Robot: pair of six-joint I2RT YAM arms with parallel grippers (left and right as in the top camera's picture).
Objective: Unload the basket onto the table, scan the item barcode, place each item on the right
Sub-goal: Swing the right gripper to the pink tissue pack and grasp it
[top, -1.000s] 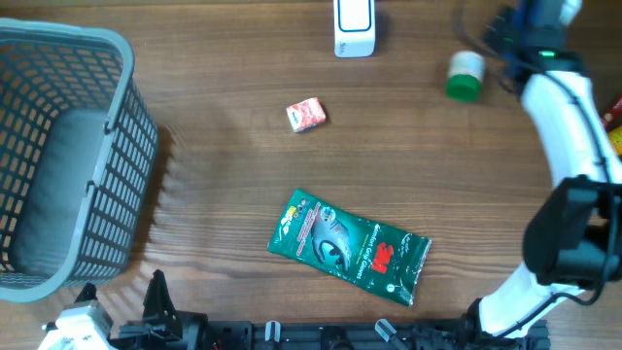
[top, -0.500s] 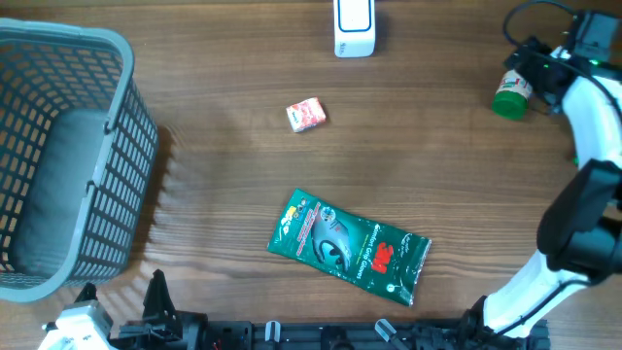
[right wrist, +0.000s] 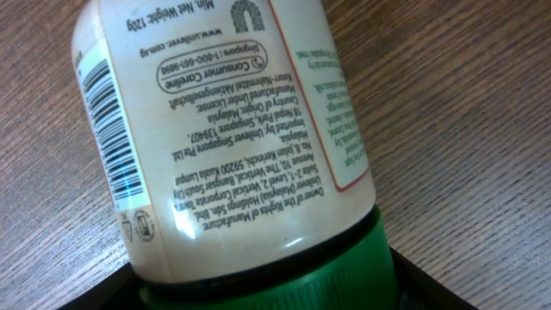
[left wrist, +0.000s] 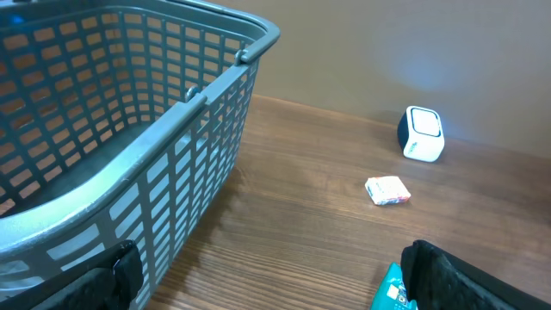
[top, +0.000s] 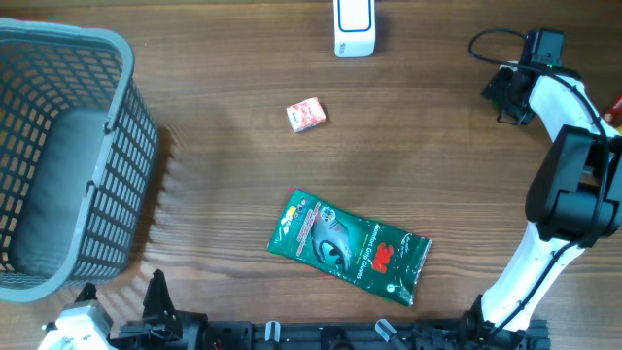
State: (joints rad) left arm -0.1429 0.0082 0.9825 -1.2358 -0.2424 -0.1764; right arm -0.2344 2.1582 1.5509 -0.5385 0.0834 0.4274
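Table (top: 224,175): brown wood-grain top, seen from above, with the arms' bases along the 6 o'clock edge.
Scanner (top: 353,27): small white unit at 12 o'clock, against the far edge. In the left wrist view its face glows pale blue.
Jar (right wrist: 232,146): the item to be scanned. It fills the right wrist view and shows cream sides covered in fine print. From above it is hidden beneath the right gripper, at about 2 o'clock on the table and well apart from the scanner.
Barcode (right wrist: 108,129): black bars on a white and blue strip, running along the jar's left flank in the right wrist view.
Cap (right wrist: 284,275): green and ribbed, at the end of the jar nearest the wrist camera, just beside the dark body of the gripper.
Right gripper (top: 505,92): dark, at 2 o'clock, with a cable looping over it. The fingers show at the lower corners of the right wrist view, clamping the jar.
Left gripper (left wrist: 271,258): fingers spread wide with nothing between them, raised at the 7 o'clock corner.
Basket (top: 121,175): grey plastic lattice at 9 o'clock, standing upright.
Small packet (top: 305,115): red and white, near the centre, toward 12 o'clock.
Pouch (top: 350,246): flat and green with a red logo, lying slantwise at 6 o'clock.
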